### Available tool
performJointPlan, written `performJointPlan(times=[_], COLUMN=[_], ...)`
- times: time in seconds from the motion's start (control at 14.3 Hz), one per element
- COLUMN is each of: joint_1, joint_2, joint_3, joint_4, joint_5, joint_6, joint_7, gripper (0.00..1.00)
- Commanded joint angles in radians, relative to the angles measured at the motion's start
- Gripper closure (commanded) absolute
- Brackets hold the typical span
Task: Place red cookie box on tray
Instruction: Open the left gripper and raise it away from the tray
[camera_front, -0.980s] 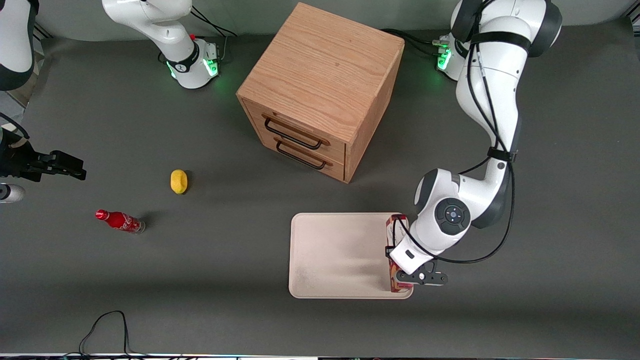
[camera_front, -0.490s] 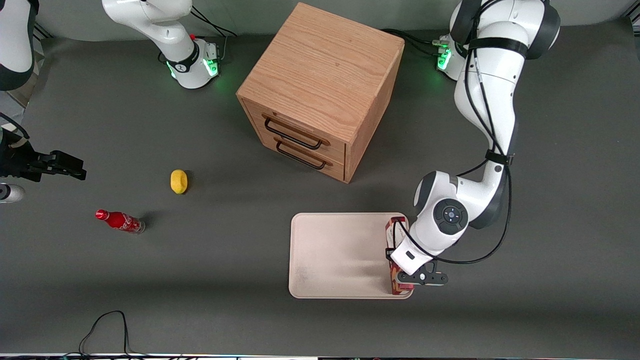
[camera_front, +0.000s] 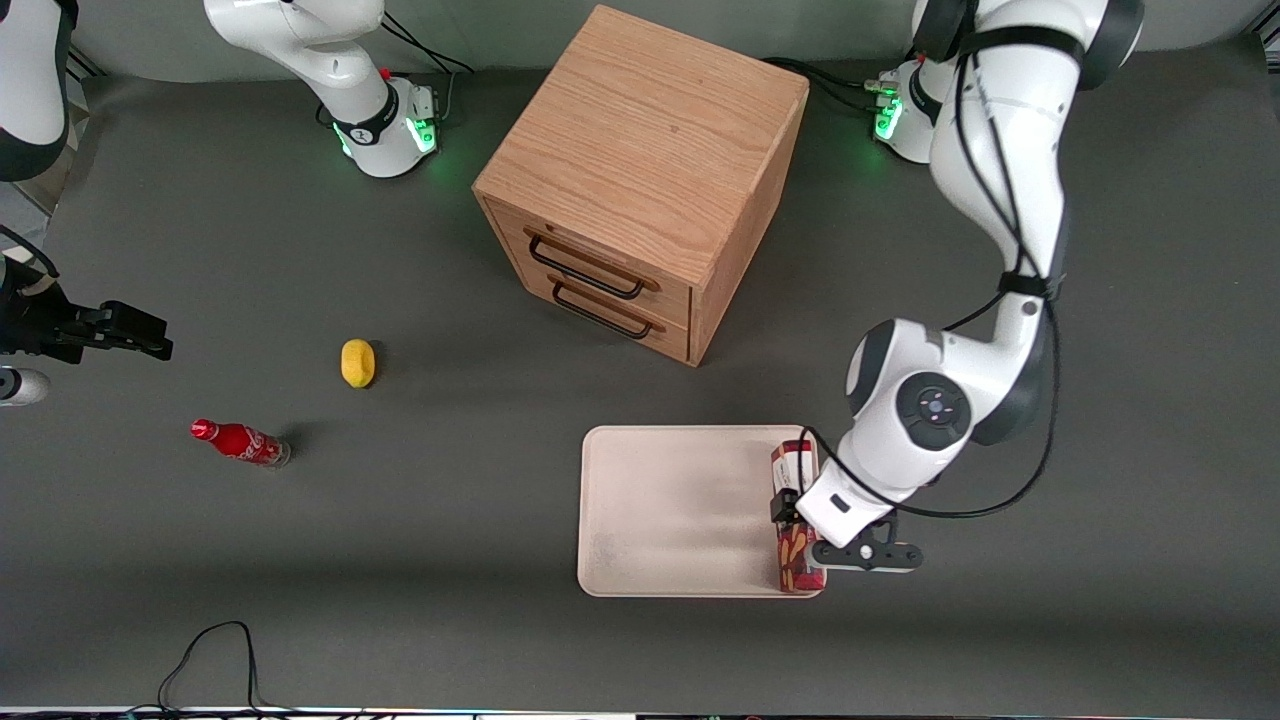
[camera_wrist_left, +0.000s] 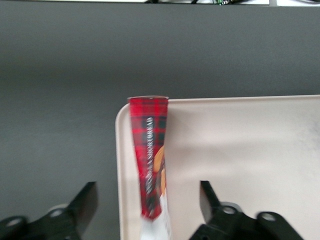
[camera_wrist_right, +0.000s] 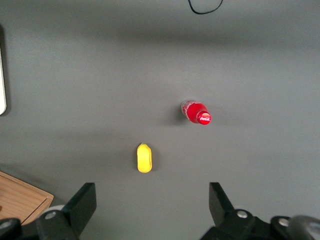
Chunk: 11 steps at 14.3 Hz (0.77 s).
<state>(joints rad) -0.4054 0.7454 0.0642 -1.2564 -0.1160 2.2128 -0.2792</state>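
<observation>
- The red cookie box (camera_front: 795, 520) is lying on the tray (camera_front: 680, 510), stretched along the tray's short edge at the working arm's end, just inside the low rim.
- In the left wrist view the red cookie box (camera_wrist_left: 150, 160) is showing a tartan-patterned top and a cookie picture, and its one visible end is sitting close to a rounded corner of the tray (camera_wrist_left: 240, 150).
- Nothing else is lying in the tray; the rest of its cream surface is showing bare.
- The gripper (camera_front: 866, 556) is hanging above the tray's short edge, over the middle of the box, and is partly covering it in the front view.
- In the wrist view the gripper (camera_wrist_left: 145, 202) is spread wide, its two fingers (camera_wrist_left: 86, 199) standing well apart on either side of the box without touching it, so the box is lying released.
- The left arm is reaching down from its base, elbow bent above the table beside the tray, wrist tilting toward the tray.
- A wooden drawer cabinet (camera_front: 645, 175) is standing farther from the front camera than the tray, both drawers shut.
- Toward the parked arm's end of the table from the tray, a yellow lemon (camera_front: 357, 362) and a small red soda bottle (camera_front: 240, 442) are lying apart from each other.
</observation>
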Motion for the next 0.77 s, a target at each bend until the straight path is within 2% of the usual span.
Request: performJointPlan(times=[0.0,0.28,0.7], joint_1=[0.039,0.108,0.237], joint_2=[-0.2,-0.365,-0.716], joint_3=[0.003,0.026,0.026], joint_4=[-0.164,-0.218,-0.461], joint_5=[0.03,0.032,0.036], joint_6=[-0.099,-0.258,-0.404], joint_7=[-0.008,-0.011,0.02], gripper=[0.0,0.0,0.0])
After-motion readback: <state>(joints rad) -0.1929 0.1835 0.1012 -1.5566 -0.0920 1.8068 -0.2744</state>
